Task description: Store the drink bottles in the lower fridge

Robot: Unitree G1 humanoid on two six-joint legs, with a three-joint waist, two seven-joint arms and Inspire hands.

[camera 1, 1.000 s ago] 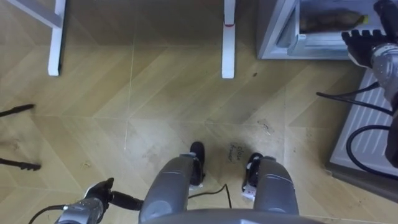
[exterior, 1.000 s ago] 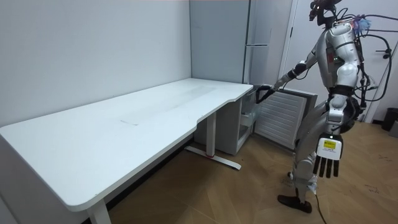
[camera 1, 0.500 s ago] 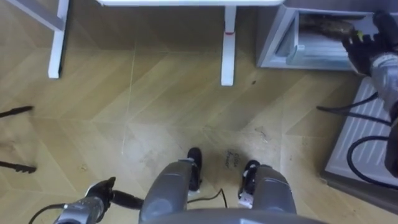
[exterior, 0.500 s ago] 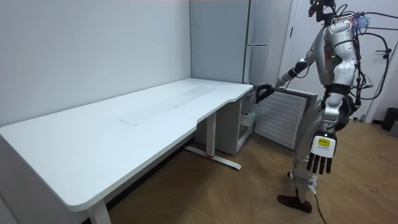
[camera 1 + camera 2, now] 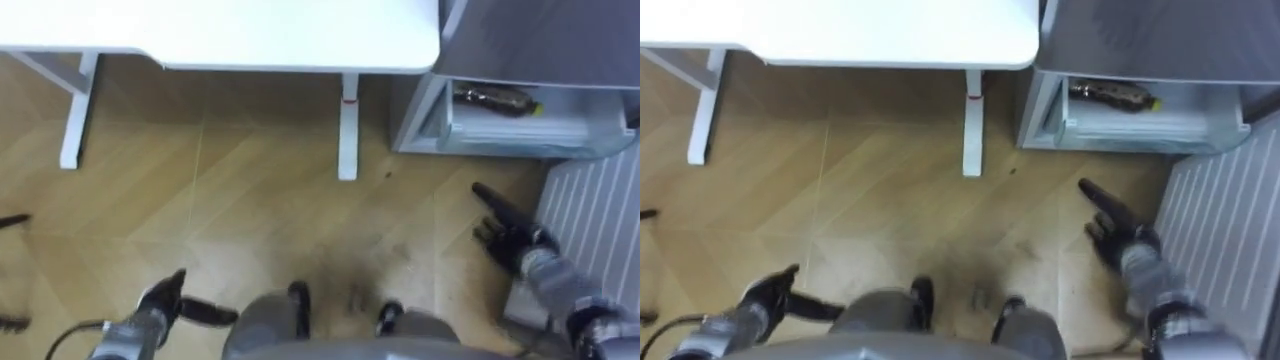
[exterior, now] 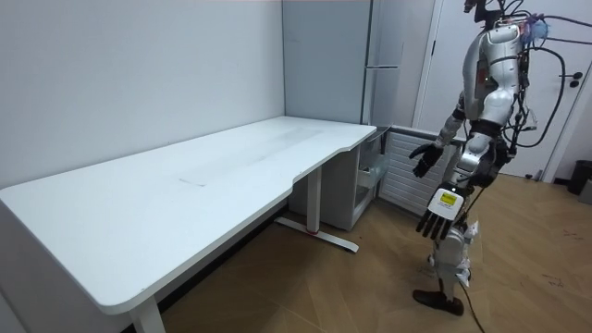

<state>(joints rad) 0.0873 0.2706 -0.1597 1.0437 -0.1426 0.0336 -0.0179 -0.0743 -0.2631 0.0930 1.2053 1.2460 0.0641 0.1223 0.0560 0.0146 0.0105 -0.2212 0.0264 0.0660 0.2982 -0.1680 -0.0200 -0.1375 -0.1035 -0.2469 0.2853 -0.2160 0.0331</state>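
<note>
Nearest, at the lower left, the left hand (image 5: 160, 300) hangs beside the leg, its fingers relaxed and holding nothing. To the right, the right hand (image 5: 508, 232) hovers over the wooden floor (image 5: 250, 200), fingers straight and spread, empty, just beside the open fridge door (image 5: 592, 200). Farther off, the white desk (image 5: 220, 35) stands left of the lower fridge (image 5: 420, 112). Inside the fridge a bottle (image 5: 490, 97) lies on its side.
</note>
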